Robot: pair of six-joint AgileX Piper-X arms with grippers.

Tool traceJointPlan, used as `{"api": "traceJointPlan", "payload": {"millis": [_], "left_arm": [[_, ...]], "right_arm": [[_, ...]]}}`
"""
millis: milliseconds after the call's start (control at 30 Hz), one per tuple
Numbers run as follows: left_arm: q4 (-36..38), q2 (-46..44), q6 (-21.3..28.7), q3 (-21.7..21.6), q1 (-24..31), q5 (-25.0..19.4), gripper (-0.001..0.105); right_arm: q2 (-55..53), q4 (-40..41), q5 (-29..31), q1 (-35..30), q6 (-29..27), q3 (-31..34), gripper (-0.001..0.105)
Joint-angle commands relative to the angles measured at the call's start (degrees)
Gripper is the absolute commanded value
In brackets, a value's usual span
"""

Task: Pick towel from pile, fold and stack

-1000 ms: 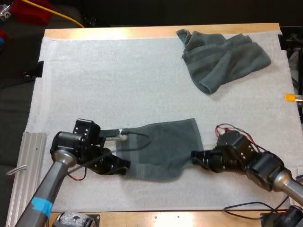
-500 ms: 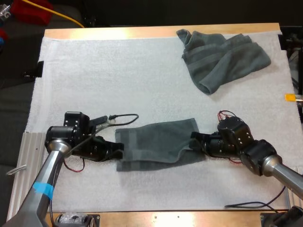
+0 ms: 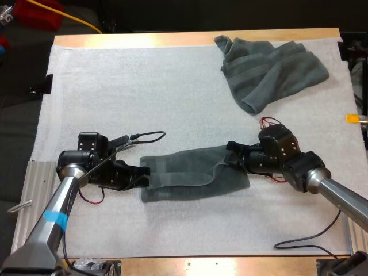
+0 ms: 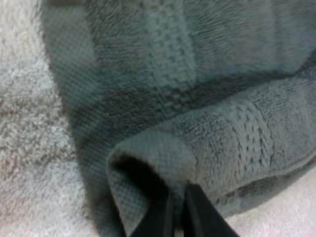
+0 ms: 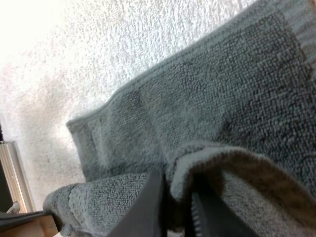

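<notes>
Grey-green towel (image 3: 192,175) lies mid-fold on the near mat (image 3: 144,92), left gripper (image 3: 145,174) and right gripper (image 3: 232,158) each clamped on an end (fold unfinished); crumpled towel (image 3: 270,69) waits far right, nothing stacked.

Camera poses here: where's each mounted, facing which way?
High: behind the arms, facing forward and down over the mat; both arms show, crumpled towel at the far side.
Left wrist: on left arm, facing along left gripper, shut on the near towel edge.
Right wrist: on right arm; right gripper pinches its other end.
Shared: the near towel.
</notes>
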Motion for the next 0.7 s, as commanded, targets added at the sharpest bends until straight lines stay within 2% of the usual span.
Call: {"api": "traceJointPlan", "payload": {"millis": [0, 433, 533, 667], "left_arm": [[-0.18, 0.46, -0.46, -0.35, -0.05, 0.05, 0.0], [-2.36, 1.36, -0.85, -0.35, -0.05, -2.51, 0.0], [-3.07, 1.36, -1.28, -0.35, -0.05, -2.51, 0.01], [-3.98, 1.36, -2.61, -0.35, -0.05, -2.51, 0.038]], "right_arm": [[0.63, 0.44, -0.84, -0.34, -0.19, -0.49, 0.001], [2.26, -0.5, 2.54, -0.69, -0.19, -0.49, 0.001], [2.26, -0.79, 3.52, -0.69, -0.19, -0.49, 0.002], [2.26, -0.92, 6.02, -0.69, -0.19, -0.49, 0.013]]}}
